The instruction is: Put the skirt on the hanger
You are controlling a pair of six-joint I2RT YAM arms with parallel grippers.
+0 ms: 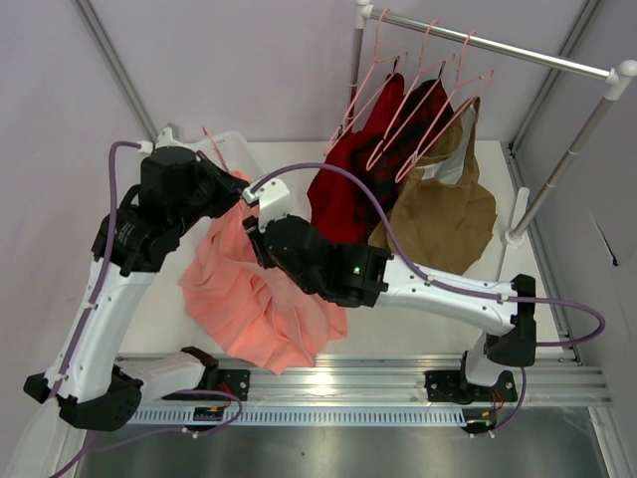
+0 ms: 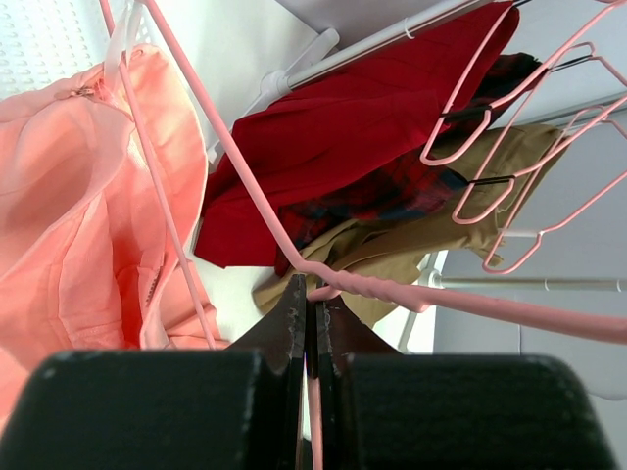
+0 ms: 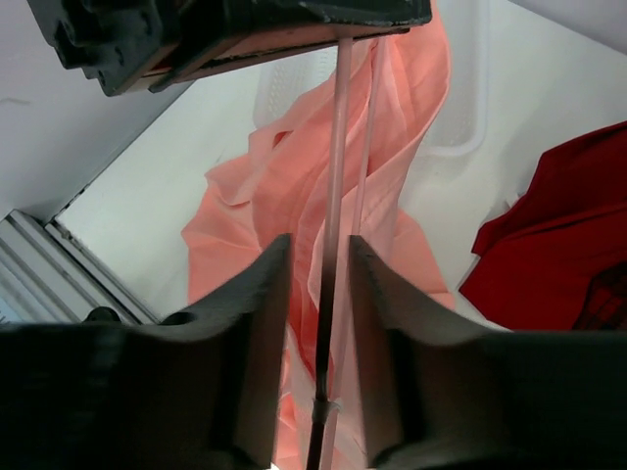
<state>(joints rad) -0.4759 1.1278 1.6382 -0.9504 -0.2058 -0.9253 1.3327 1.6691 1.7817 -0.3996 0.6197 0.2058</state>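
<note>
The salmon-pink skirt [image 1: 249,299] hangs in folds between the two arms and drapes onto the table. It also shows in the left wrist view [image 2: 59,196] and the right wrist view [image 3: 255,206]. My left gripper [image 1: 237,185] is shut on the neck of the pale-pink hanger [image 2: 368,285], and one hanger arm runs up along the skirt's waist. My right gripper [image 1: 253,231] is closing. Its jaws stand either side of a hanger bar [image 3: 336,196] and a strip of skirt, not touching them. In the top view only the hanger's tip [image 1: 213,147] shows.
A silver rail [image 1: 498,45] at the back right carries several pink hangers [image 1: 418,100] with a dark red garment [image 1: 343,194] and a tan-brown garment [image 1: 448,214]. The rail's white foot [image 1: 518,224] stands at the right. A white bin [image 1: 234,144] sits at the back left.
</note>
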